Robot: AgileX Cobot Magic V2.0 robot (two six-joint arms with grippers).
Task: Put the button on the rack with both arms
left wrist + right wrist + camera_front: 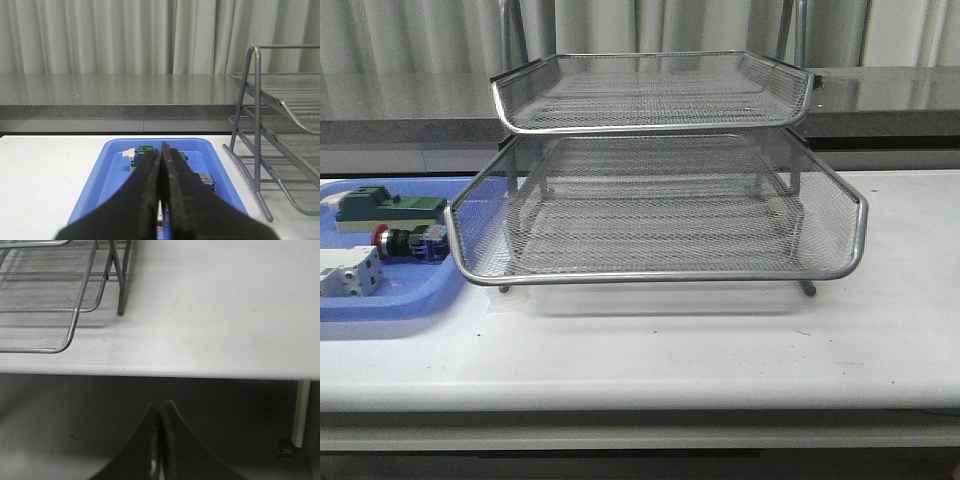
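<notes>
Red-capped, with a black cylindrical body and a blue rear block, the small push-button [410, 241] lies on its side in the flat blue plastic tray [380, 300], just beside the left rim of the two-tier silver wire-mesh rack [660, 200]. Its long axis runs roughly parallel to the rack's front rim, cap pointing away from the rack and blue block toward it. A green-and-beige block [392, 207] sits behind it in the tray and a white terminal block [348, 271] in front, both close, so there is little free space around the button.

From the left wrist view the left pincer [161, 200] has its fingers pressed together and holds nothing; it hovers over the near end of the tray, the rack's legs off to one side. A bit of red and white shows just below the fingertips, too small to identify. The right pincer [161, 440] is likewise closed and empty, hanging off the tabletop's edge, beyond the rack's right front corner, well apart from the button.

The left arm is plainly the nearer one, so the pickup likely falls to it.

The white tabletop [720, 350] is smooth and flat. Grey curtains hang behind a dark stone ledge.
</notes>
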